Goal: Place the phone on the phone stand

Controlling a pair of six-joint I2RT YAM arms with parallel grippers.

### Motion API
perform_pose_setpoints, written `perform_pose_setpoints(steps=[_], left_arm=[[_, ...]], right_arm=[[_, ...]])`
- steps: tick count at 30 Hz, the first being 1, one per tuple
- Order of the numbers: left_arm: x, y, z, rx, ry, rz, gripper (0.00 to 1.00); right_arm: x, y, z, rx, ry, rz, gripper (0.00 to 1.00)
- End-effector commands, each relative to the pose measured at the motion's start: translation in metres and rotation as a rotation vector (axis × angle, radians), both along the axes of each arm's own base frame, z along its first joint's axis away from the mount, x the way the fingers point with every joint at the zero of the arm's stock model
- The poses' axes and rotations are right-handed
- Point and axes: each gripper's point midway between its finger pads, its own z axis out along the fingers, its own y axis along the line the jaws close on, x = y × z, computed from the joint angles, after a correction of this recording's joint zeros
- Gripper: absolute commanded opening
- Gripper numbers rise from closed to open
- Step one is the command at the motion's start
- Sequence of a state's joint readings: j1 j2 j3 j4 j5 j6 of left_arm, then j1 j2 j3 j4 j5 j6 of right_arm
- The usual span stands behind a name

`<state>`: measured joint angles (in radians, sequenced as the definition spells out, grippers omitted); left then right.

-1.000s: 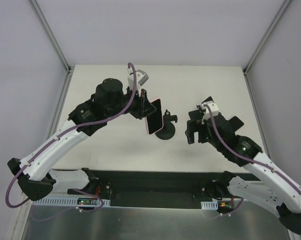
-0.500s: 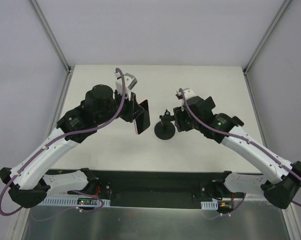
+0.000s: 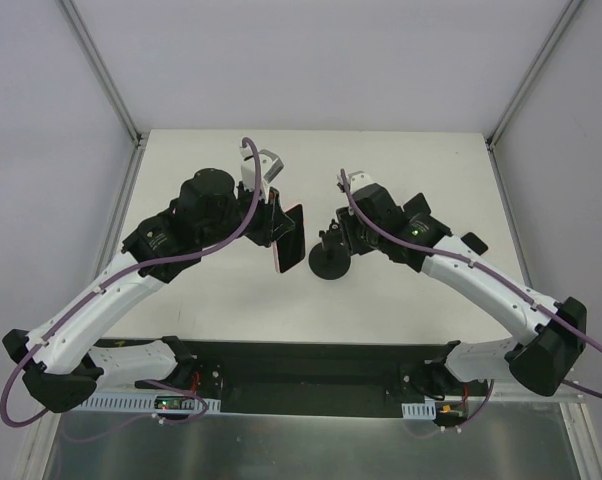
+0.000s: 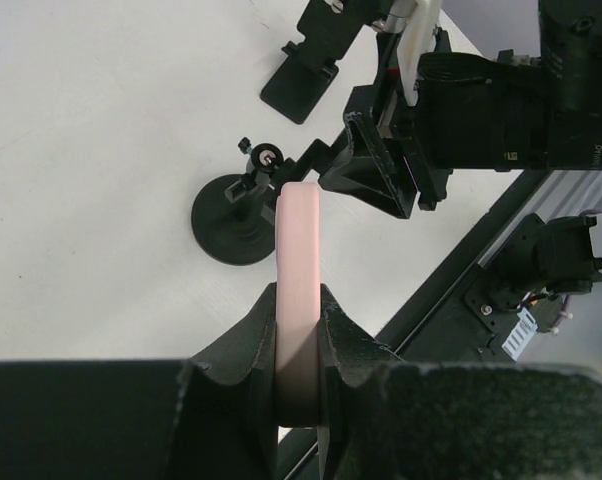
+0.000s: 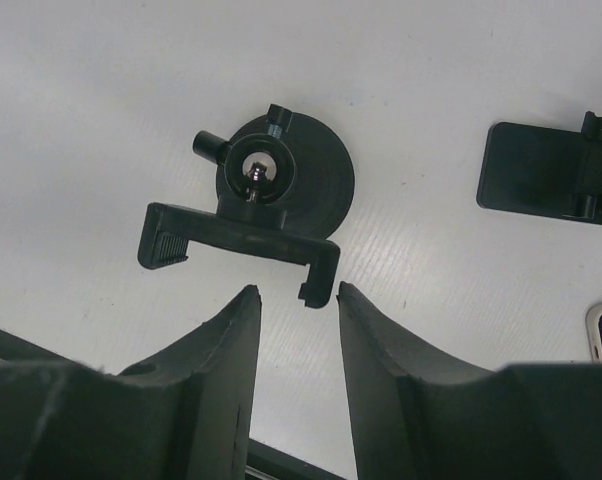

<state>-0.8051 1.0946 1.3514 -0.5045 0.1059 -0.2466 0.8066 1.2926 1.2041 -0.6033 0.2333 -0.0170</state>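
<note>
My left gripper (image 4: 299,300) is shut on the pink-cased phone (image 4: 299,250) and holds it on edge above the table. From above, the phone (image 3: 289,240) hangs just left of the phone stand (image 3: 329,263), and the left gripper (image 3: 279,228) grips its far end. The stand (image 5: 281,180) is black, with a round base and a clamp bar (image 5: 236,240) on top. My right gripper (image 5: 296,295) hovers right at the stand (image 4: 236,215) with its jaws apart. The bar's hooked end lies between the fingertips, near the right one. In the top view the right gripper (image 3: 344,235) is over the stand's top.
A small flat black plate with a clip (image 5: 546,180) lies on the white table (image 3: 401,170) right of the stand, also visible as the black plate (image 4: 301,75). Grey walls enclose the table (image 3: 211,300), and a black rail (image 3: 311,365) runs along its near edge.
My right arm has swung left to the stand and its jaws have narrowed from wide open. My left arm has carried the phone a little left, away from the stand.
</note>
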Motion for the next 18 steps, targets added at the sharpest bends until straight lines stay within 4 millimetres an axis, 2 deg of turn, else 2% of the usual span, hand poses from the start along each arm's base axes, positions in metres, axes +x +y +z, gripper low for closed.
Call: perform_pose_setpoints(steps=[1,6,12,15,17,18], left_arm=[[0.001,-0.008,0.026,-0.092,-0.063,-0.017,0.0],[0.003,-0.009,0.024,-0.093,-0.048,-0.006,0.0],[0.003,-0.014,0.019,-0.089,-0.031,-0.022,0.0],[0.004,-0.019,0.015,-0.086,-0.029,-0.038,0.0],[-0.001,-0.024,0.016,-0.104,-0.038,-0.083,0.0],[-0.004,-0.027,0.011,-0.098,-0.044,-0.117,0.0]], right_arm=[[0.015,0.008,0.011,0.006,-0.045,-0.02,0.38],[0.021,0.014,0.003,-0.011,-0.039,-0.009,0.36],[0.029,0.015,-0.001,-0.048,-0.054,0.0,0.29],[0.031,0.016,-0.001,-0.049,-0.065,0.003,0.21],[0.032,0.017,0.001,-0.041,-0.08,0.012,0.12],[0.032,0.016,-0.001,-0.049,-0.085,0.019,0.08]])
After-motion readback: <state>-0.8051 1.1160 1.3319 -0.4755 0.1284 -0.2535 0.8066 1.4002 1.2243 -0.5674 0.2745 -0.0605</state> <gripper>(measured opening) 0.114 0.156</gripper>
